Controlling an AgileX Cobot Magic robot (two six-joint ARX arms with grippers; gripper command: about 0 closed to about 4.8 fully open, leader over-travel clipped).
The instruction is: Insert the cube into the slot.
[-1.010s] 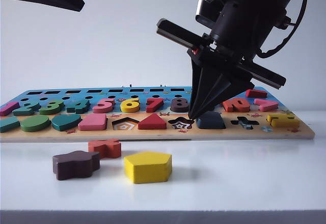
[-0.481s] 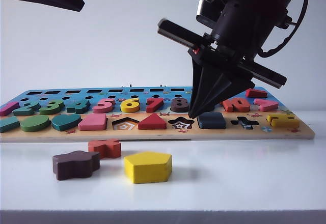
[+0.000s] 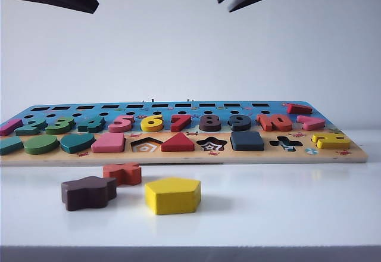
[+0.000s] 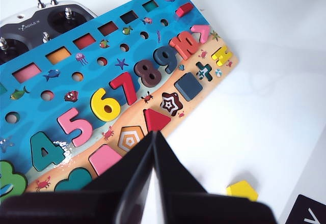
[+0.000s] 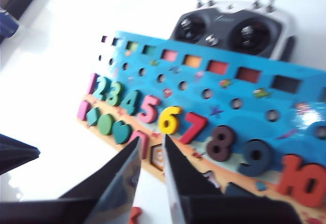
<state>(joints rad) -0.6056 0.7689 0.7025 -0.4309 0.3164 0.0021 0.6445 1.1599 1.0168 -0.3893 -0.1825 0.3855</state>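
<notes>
**Cube seated in its slot, both grippers up high**

The cube point(image 3: 247, 140) lies flat in the slot on the board point(image 3: 178, 158), flush with the front row, between the star recess point(image 3: 212, 144) at its 9 o'clock and the plus recess point(image 3: 286, 143) at its 3 o'clock. The slot's floor is hidden under the cube. From the left wrist the cube point(image 4: 188, 86) sits just beside the star recess point(image 4: 171, 103).

The right gripper point(image 5: 151, 155) hangs well above the board, at 1 o'clock in the exterior view, fingers a narrow gap apart and holding nothing. The left gripper point(image 4: 153, 138) is at 11 o'clock there, tips pressed together, empty.

The pentagon point(image 3: 172, 195), a brown block point(image 3: 89, 192) and a red block point(image 3: 122, 173) lie on the table in front of the board
</notes>
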